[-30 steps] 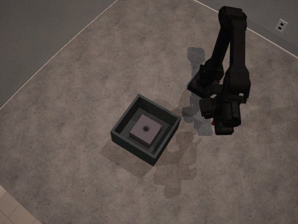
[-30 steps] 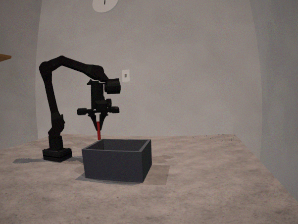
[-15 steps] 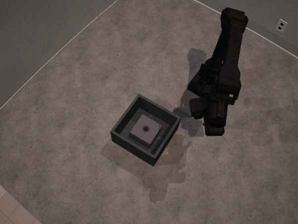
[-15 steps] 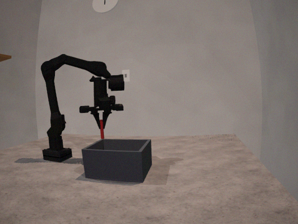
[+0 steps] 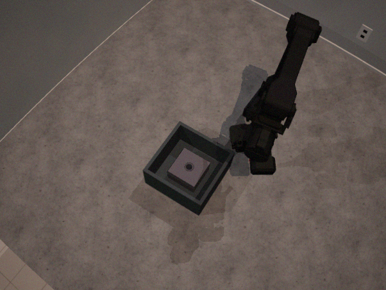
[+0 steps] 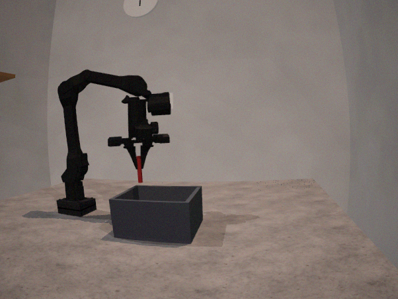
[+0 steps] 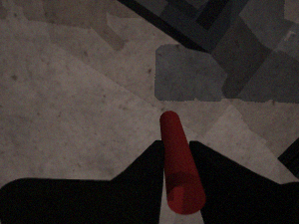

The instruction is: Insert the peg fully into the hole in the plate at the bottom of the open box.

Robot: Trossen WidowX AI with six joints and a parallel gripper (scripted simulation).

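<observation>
The red peg [image 6: 139, 173] [image 7: 180, 158] is held between the fingertips of my gripper [image 6: 140, 165] [image 7: 175, 148], which is shut on it. The peg points down, close to upright, and hangs in the air; its lower end is above the height of the box rim. The open dark box [image 5: 171, 190] [image 6: 150, 219] stands on the table. In the top view my gripper is beside the box's right corner, not over the plate. The pinkish plate [image 5: 183, 176] lies inside the box with a round hole [image 5: 189, 167] in its middle. The exterior view does not show the plate.
The box's four raised walls stand around the plate. The arm's base [image 6: 77, 206] is on the table [image 6: 264, 258] behind and left of the box in the exterior view. A corner of the box [image 7: 191, 41] shows at the top of the wrist view.
</observation>
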